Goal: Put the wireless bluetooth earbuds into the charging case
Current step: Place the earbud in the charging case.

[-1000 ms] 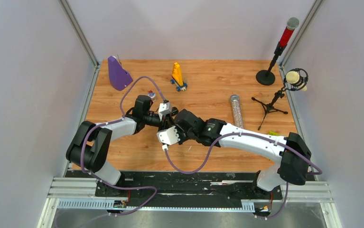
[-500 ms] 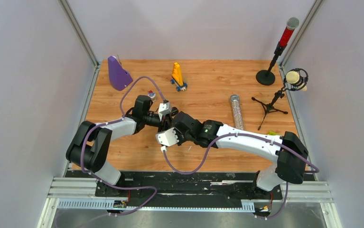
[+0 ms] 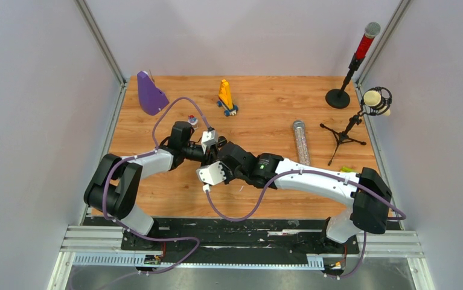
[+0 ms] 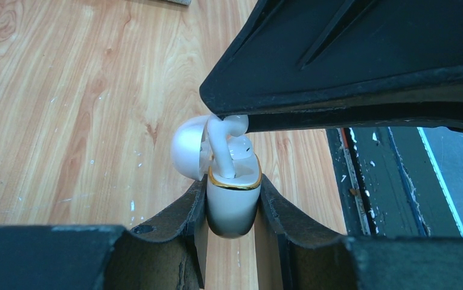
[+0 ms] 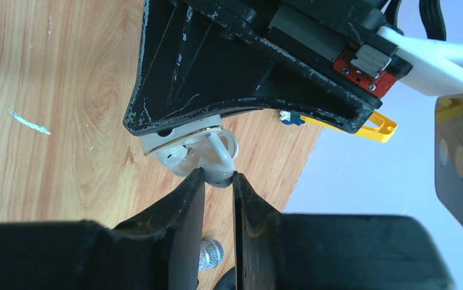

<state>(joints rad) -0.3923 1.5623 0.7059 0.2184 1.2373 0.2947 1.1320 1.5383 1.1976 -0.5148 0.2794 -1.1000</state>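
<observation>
White short-stemmed earbud (image 4: 221, 148), pinched in the nearly closed right gripper (image 5: 215, 181); stem should enter squarely the gold-rimmed white charging case (image 4: 233, 211) clamped by left gripper (image 4: 232, 196).

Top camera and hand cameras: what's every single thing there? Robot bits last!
charging case: one, white with gold rim, lid open, in the left gripper
earbuds: two, white, one at the case's opening, pinched by the right gripper, one already in the case
purple wedge: one, far left corner
toy: one, yellow, blue wheels, far middle
microphone: one, clear, right of middle
microphones: two, red-black and cream, far right
tiny thing: one, beside left arm, unclear
green bit: one, right edge
white sliver: one, on the wood
table: one, wood
left gripper: one, black, shut on the case
right gripper: one, black, shut on one earbud
</observation>
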